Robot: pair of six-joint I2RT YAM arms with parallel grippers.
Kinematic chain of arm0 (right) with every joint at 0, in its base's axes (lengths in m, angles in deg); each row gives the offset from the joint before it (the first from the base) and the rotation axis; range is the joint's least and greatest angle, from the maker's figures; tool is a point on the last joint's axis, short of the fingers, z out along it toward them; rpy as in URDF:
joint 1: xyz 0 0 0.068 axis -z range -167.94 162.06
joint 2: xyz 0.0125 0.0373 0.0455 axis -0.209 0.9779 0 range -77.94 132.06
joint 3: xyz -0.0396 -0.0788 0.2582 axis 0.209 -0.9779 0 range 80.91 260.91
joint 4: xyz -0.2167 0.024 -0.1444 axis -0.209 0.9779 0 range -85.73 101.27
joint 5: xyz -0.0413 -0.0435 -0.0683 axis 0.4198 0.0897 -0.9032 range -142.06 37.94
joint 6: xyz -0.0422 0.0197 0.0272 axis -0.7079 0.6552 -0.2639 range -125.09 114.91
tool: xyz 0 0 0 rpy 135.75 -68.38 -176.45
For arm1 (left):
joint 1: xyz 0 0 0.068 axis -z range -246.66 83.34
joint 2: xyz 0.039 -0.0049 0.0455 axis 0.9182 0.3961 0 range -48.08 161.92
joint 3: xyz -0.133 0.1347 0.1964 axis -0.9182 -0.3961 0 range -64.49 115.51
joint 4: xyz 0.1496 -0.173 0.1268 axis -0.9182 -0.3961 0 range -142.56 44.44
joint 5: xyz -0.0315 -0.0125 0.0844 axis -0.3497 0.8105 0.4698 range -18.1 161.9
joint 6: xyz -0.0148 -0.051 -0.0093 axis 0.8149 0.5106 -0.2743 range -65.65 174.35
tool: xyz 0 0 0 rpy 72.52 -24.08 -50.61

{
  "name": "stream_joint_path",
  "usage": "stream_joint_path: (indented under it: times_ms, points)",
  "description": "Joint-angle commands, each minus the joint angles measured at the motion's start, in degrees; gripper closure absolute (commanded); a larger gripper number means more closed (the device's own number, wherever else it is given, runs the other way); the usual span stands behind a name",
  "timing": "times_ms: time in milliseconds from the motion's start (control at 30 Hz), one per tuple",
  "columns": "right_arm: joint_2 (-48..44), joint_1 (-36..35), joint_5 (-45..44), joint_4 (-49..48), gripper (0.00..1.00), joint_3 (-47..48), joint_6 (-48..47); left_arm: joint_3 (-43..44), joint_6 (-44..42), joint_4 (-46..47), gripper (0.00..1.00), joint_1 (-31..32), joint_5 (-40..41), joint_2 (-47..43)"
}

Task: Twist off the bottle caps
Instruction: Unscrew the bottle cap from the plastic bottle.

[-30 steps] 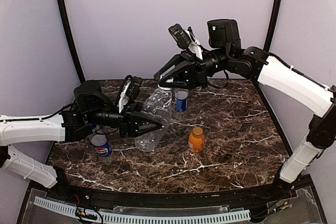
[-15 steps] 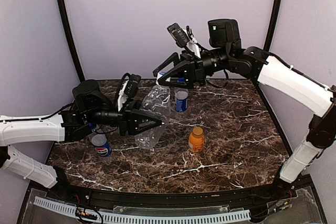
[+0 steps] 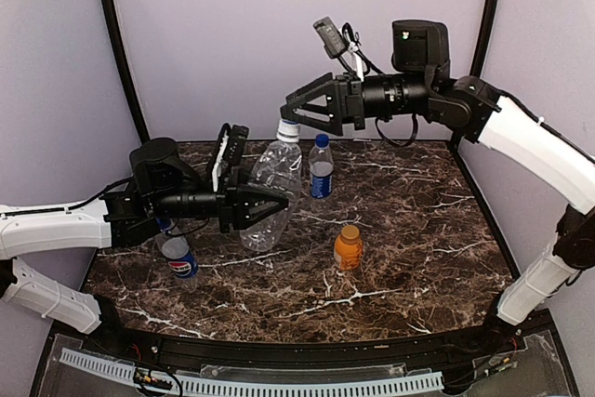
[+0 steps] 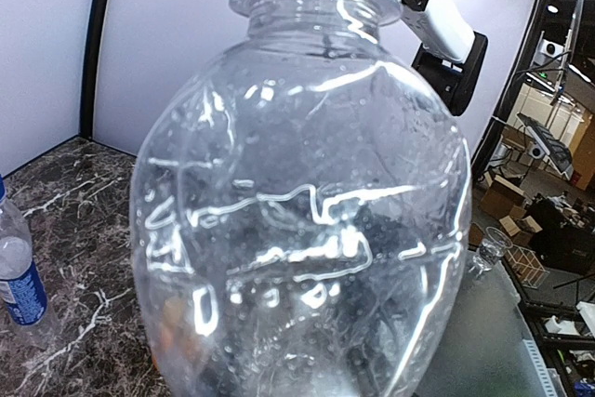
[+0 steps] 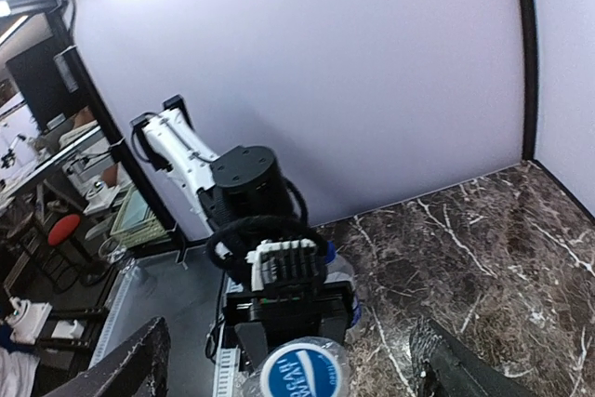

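Clear bottle [image 3: 275, 178] leans at centre-left of the frame, clamped in the left tool [image 3: 263, 204] over the marble table [image 3: 418, 230]. Its white cap [image 3: 289, 129] sits between the wide-spread jaws of the right tool [image 3: 290, 111].

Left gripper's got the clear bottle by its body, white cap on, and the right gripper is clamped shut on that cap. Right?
Not quite: the right gripper is open, not clamped. The right wrist view shows its fingers spread wide either side of the white cap, clear of it. The rest stands: the left gripper holds the clear bottle by its body, cap on.
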Motion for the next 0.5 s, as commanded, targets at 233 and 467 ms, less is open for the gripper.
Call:
stream_joint_path:
  times_ms: [233,467]
  points:
    - [3.27,-2.78,-19.19,1.78,0.2,3.47,8.79,3.04,-0.9,-1.27,0.67,-0.08,5.54,0.63]
    - [3.73,-3.4,-18.11,2.3,0.3,3.3,8.53,3.28,-1.54,-2.08,0.67,-0.05,6.85,0.6]
